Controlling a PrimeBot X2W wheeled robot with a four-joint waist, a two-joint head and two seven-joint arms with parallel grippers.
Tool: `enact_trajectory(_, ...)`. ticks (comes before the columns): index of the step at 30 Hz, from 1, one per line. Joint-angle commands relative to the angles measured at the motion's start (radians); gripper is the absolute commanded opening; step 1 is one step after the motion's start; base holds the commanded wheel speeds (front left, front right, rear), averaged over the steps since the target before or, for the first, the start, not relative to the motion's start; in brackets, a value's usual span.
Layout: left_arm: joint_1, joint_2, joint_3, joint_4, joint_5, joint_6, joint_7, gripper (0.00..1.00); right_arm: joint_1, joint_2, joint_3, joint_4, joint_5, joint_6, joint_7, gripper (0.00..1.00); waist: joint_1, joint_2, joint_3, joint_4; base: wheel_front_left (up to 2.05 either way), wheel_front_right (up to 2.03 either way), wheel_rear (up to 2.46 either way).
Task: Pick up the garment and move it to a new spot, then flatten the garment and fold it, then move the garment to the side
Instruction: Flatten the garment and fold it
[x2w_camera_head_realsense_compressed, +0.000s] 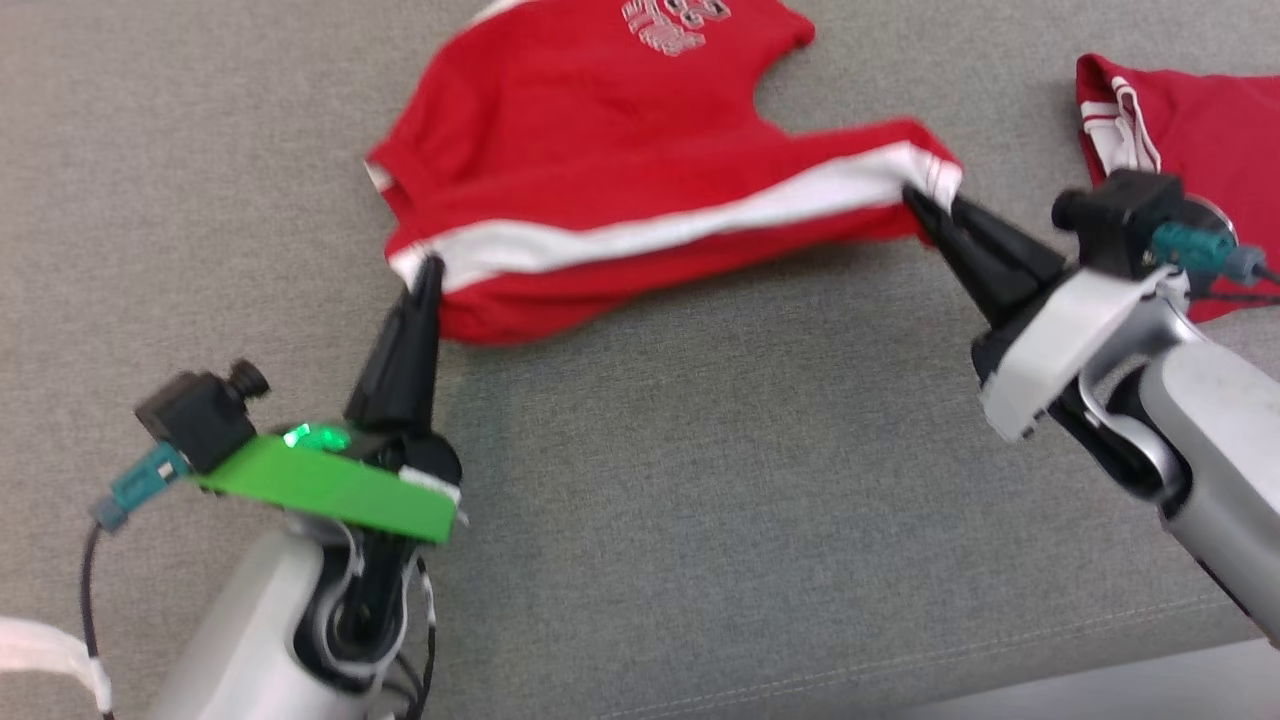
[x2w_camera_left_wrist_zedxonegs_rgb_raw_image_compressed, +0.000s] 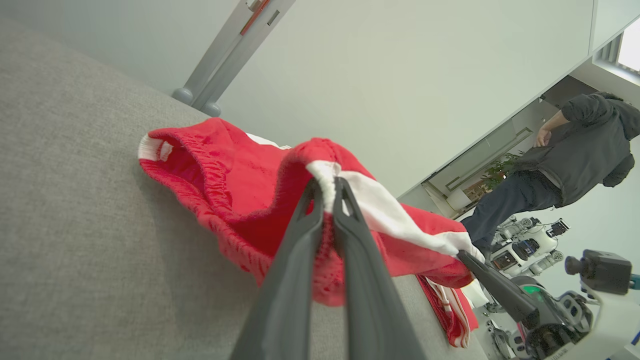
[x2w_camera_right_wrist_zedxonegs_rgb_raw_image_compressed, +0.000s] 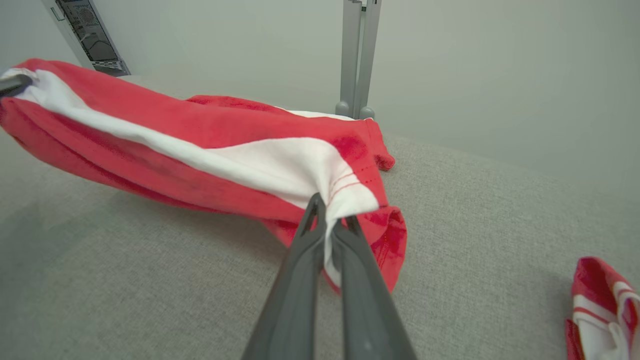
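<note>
Step, my read: move/flatten; left claw (x2w_camera_head_realsense_compressed: 428, 270) clamped on waistband end of red shorts (x2w_camera_head_realsense_compressed: 600, 150); right claw (x2w_camera_head_realsense_compressed: 918, 198) clamped on hem end; white stripe taut between, far part on grey surface (x2w_camera_head_realsense_compressed: 700, 450); next: lower evenly under tension, avoiding second red garment (x2w_camera_head_realsense_compressed: 1200, 120).

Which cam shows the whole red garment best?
Head view: the red garment shows nearly whole, stretched between left end effector and right end effector. Left wrist view shows its bunched end up close; right wrist view, the striped end, foreshortened.
</note>
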Motion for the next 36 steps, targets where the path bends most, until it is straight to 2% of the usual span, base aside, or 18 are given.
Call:
enact_trajectory(1,0.053,0.026,-0.025,-0.016,-0.014,-0.005,0.001,0.0,0.063,-0.037,-0.002,-0.039,0.012,0.0,0.037,0.0,0.0,0.0,-0.103,0.042,0.0,0.0,0.0)
enact_trajectory(6,0.198,0.112,-0.14,-0.07,-0.066,-0.004,0.003,0.0,0.308,-0.133,-0.09,-0.197,0.091,0.0,0.211,0.0,0.0,0.0,-0.174,0.086,0.0,0.0,0.0)
enact_trajectory(8,0.245,0.141,-0.174,-0.09,-0.097,-0.004,0.003,0.0,0.41,-0.141,-0.137,-0.251,0.104,0.0,0.284,0.0,0.0,0.0,-0.194,0.095,0.0,0.0,0.0)
enact_trajectory(13,0.339,0.199,-0.231,-0.144,-0.161,-0.004,0.009,0.0,0.638,-0.114,-0.268,-0.393,0.14,0.0,0.45,0.0,0.0,0.0,-0.224,0.112,0.0,0.0,0.0)
enact_trajectory(15,0.364,0.218,-0.241,-0.165,-0.167,-0.005,0.007,0.0,0.699,-0.093,-0.329,-0.459,0.12,0.0,0.492,0.0,0.0,0.0,-0.227,0.117,0.0,0.0,0.0)
enact_trajectory(18,0.369,0.217,-0.242,-0.188,-0.174,-0.005,0.003,0.0,0.736,-0.066,-0.406,-0.536,0.07,0.0,0.527,0.0,0.0,0.0,-0.226,0.126,0.0,0.0,0.0)
enact_trajectory(21,0.319,0.202,-0.254,-0.173,-0.18,-0.005,0.004,0.0,0.688,-0.038,-0.435,-0.562,0.053,0.0,0.543,0.0,0.0,0.0,-0.219,0.14,0.0,0.0,0.0)
enact_trajectory(25,0.229,0.157,-0.271,-0.112,-0.174,-0.005,0.005,0.0,0.574,-0.063,-0.405,-0.51,0.007,0.0,0.547,0.0,0.0,0.0,-0.197,0.161,0.0,0.0,0.0)
enact_trajectory(30,0.096,0.088,-0.278,-0.008,-0.167,-0.005,0.002,0.0,0.384,-0.054,-0.325,-0.385,0.02,0.0,0.509,0.0,0.0,0.0,-0.149,0.188,0.0,0.0,0.0)
enact_trajectory(36,-0.023,-0.002,-0.234,0.127,-0.179,-0.005,0.0,0.0,0.156,-0.039,-0.22,-0.187,0.034,0.0,0.443,0.0,0.0,0.0,-0.067,0.218,0.0,0.0,0.0)
